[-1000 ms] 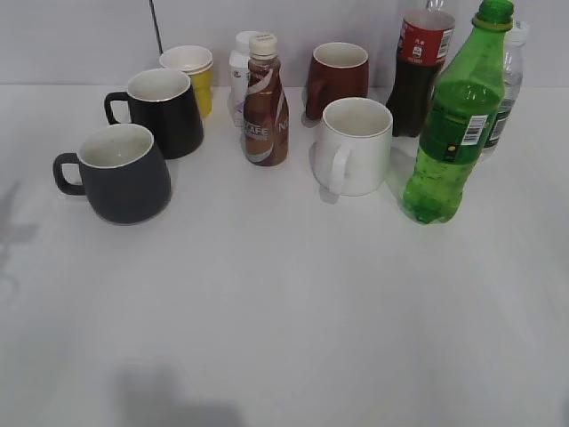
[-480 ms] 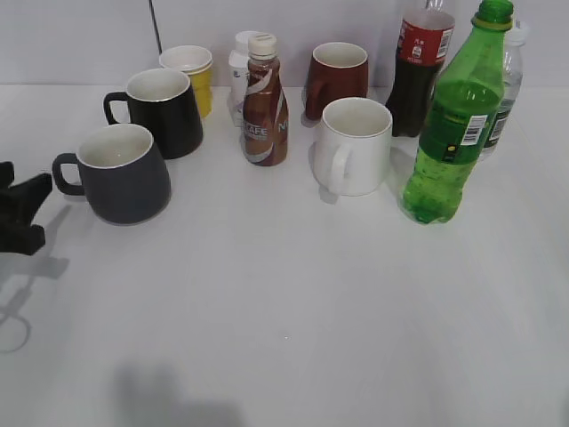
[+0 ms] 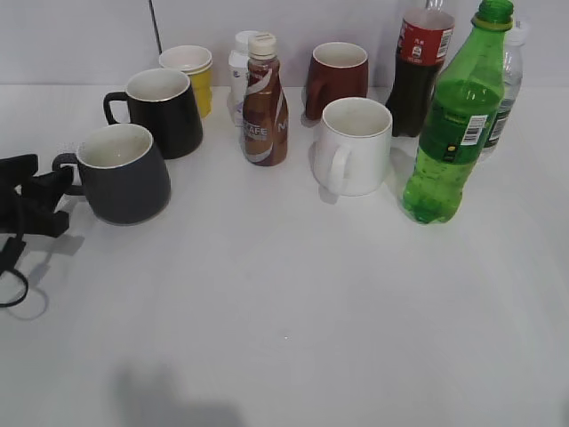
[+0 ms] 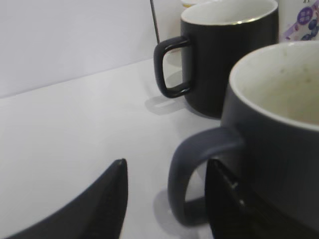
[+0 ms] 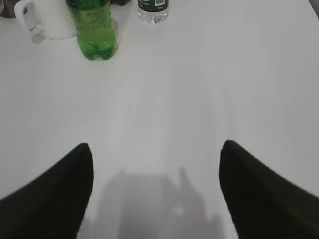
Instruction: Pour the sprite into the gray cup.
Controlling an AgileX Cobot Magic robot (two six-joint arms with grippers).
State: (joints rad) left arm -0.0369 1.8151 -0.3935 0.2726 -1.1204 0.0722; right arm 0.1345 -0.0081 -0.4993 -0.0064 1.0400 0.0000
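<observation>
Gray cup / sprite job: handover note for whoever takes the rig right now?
Left gripper: open, jaws straddling the handle of the gray cup, not closed on it.
Right gripper: open, empty, over bare table, well short of the sprite.
Sprite: upright at the right, beside the white mug, cap on.
Gray cup: upright at the left, in front of the black mug; looks empty.
Done: nothing poured.
Left: probably secure the cup, grasp the sprite, uncap it, then pour.
</observation>
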